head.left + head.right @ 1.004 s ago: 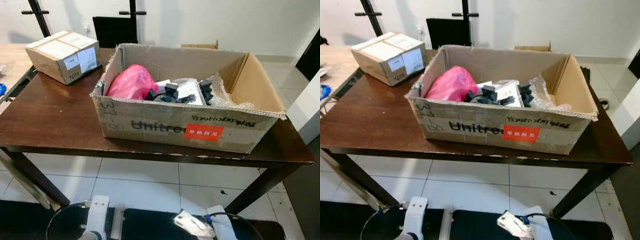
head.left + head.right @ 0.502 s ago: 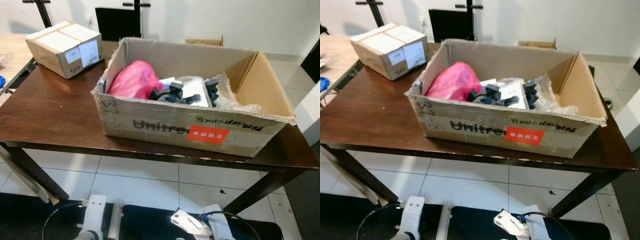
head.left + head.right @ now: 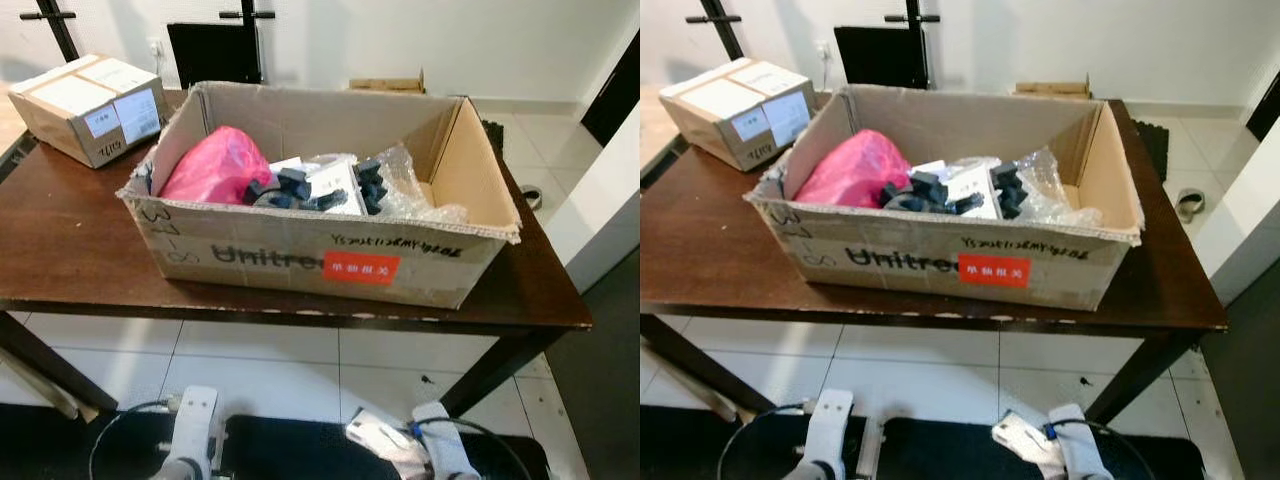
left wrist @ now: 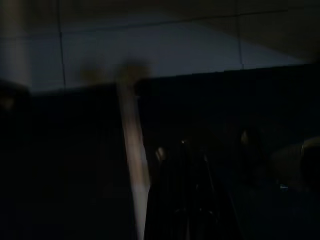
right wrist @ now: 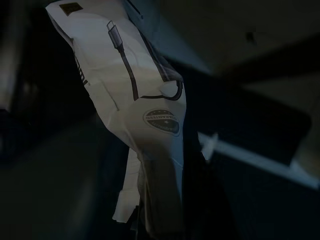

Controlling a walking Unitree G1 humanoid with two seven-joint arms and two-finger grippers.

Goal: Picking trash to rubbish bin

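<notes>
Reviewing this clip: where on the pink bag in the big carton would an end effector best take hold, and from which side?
Probably from above, pinching the bulging crown of the pink bag. It mounds near the rim at the left end of the open carton, whose walls block side approaches; black parts crowd its right side.

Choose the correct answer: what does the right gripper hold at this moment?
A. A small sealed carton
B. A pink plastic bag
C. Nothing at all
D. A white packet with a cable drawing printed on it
D: in the right wrist view the right gripper has its fingers closed on a white packet printed with a cable drawing.
</notes>
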